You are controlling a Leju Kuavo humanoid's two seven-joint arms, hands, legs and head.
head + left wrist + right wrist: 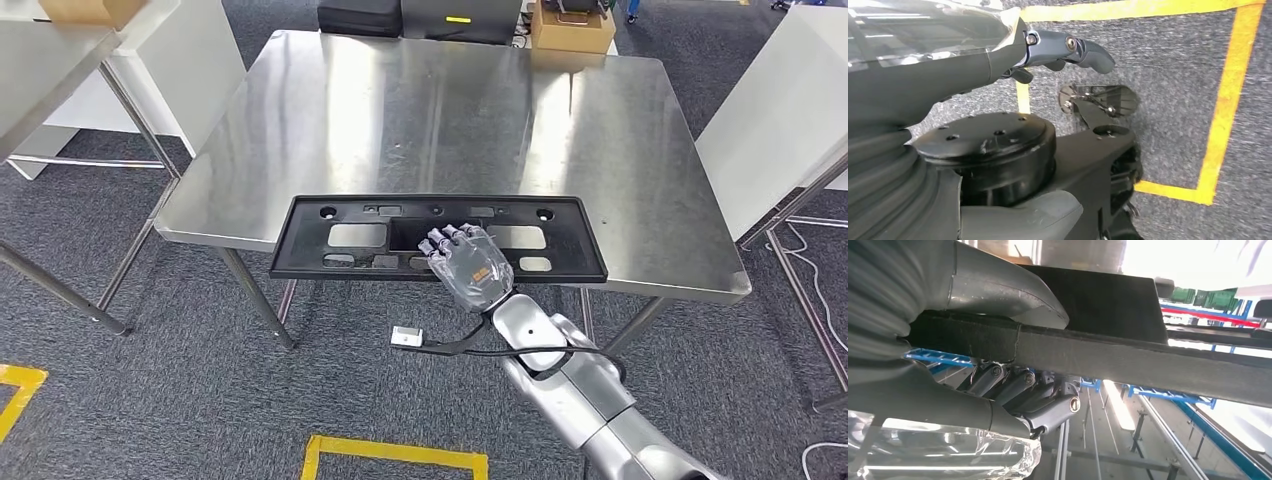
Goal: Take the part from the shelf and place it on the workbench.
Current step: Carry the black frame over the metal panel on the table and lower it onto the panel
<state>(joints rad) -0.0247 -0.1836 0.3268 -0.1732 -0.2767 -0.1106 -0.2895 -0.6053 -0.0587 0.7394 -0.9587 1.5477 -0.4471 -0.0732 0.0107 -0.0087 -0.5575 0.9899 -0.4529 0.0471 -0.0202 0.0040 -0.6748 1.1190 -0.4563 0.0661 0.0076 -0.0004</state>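
The part (pixel 575 243), a long black plastic frame with several cut-outs, is held in the air above the near edge of the steel workbench (pixel 430 120); its near left corner sticks out past the edge. My right hand (pixel 470 265) grips the middle of its near rim. Up close, the thumb (pixel 998 290) lies on one face of the part (pixel 1148 360) and the fingers (pixel 1048 405) wrap the other. My left hand (pixel 1063 47) hangs over the carpet with its fingers loosely extended, holding nothing.
A white table (pixel 60 60) stands at the left and a white panel (pixel 780 110) at the right of the workbench. A cardboard box (pixel 572 25) sits behind it. Yellow tape (pixel 395 455) marks the carpet. A small white connector (pixel 407 337) dangles on a cable from my right wrist.
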